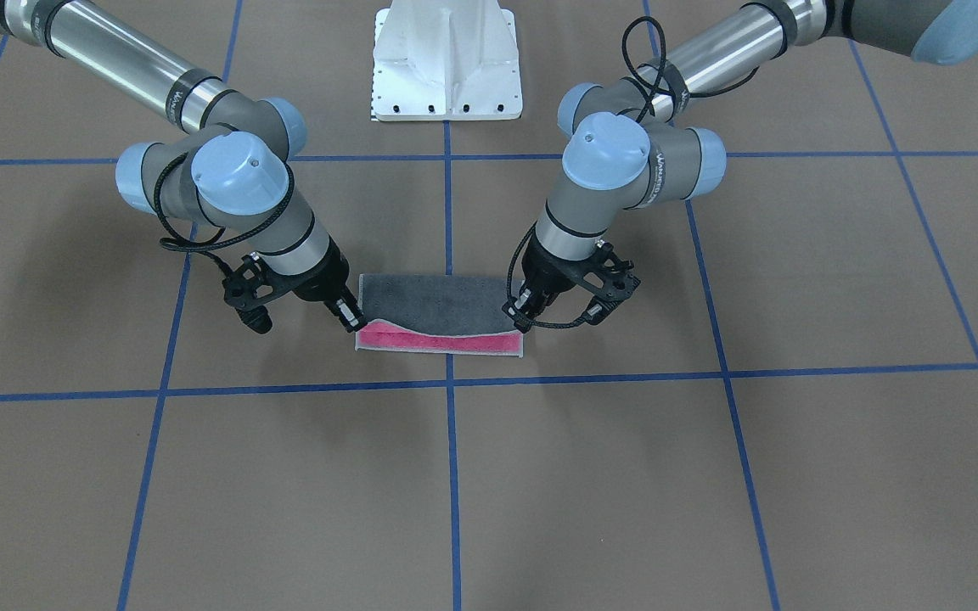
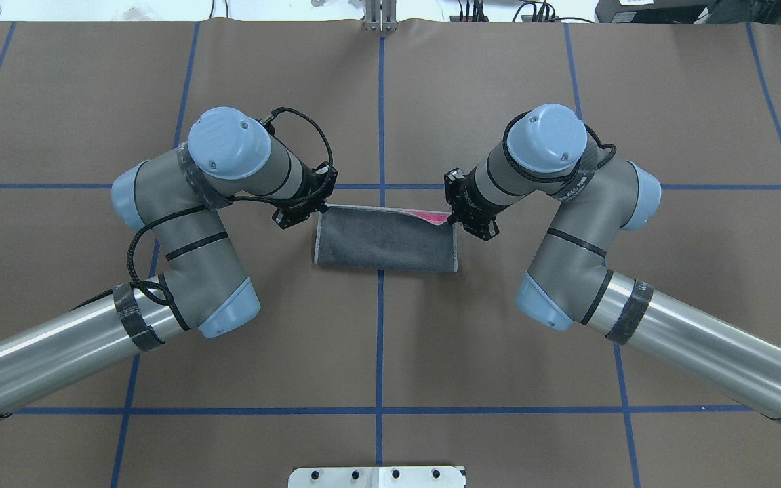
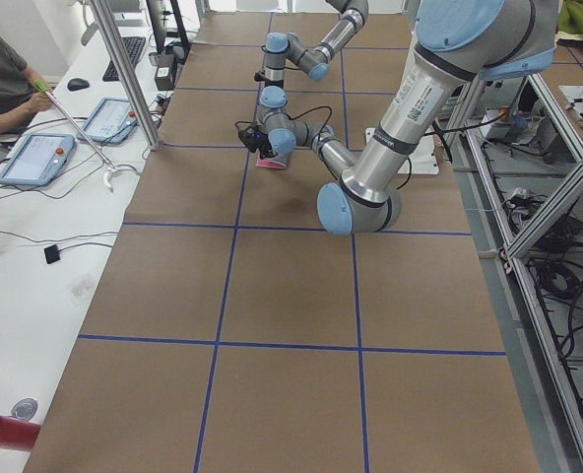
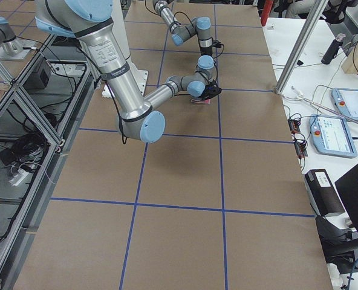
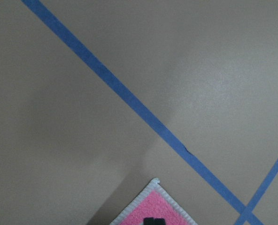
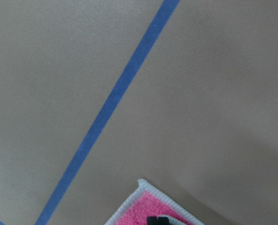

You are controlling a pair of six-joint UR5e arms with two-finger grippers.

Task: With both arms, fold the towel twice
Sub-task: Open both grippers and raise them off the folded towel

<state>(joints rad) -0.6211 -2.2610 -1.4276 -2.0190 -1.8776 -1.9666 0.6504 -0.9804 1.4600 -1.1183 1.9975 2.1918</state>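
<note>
The towel (image 1: 446,304) lies folded in half, dark grey face up, with a strip of pink showing along its edge away from the robot. It also shows in the overhead view (image 2: 384,237). My left gripper (image 1: 519,318) is at one end of the grey layer's far edge and seems shut on that corner. My right gripper (image 1: 356,322) is at the other end, seemingly shut on its corner, which is slightly raised. Both grippers are low over the table. Each wrist view shows a pink towel corner (image 5: 153,206) (image 6: 148,206) with a dark fingertip at the bottom edge.
The white pedestal base (image 1: 446,64) stands behind the towel on the robot's side. Blue tape lines (image 2: 380,339) cross the brown table. An operator (image 3: 1,69) and tablets (image 3: 35,158) are at a side desk beyond the table's edge.
</note>
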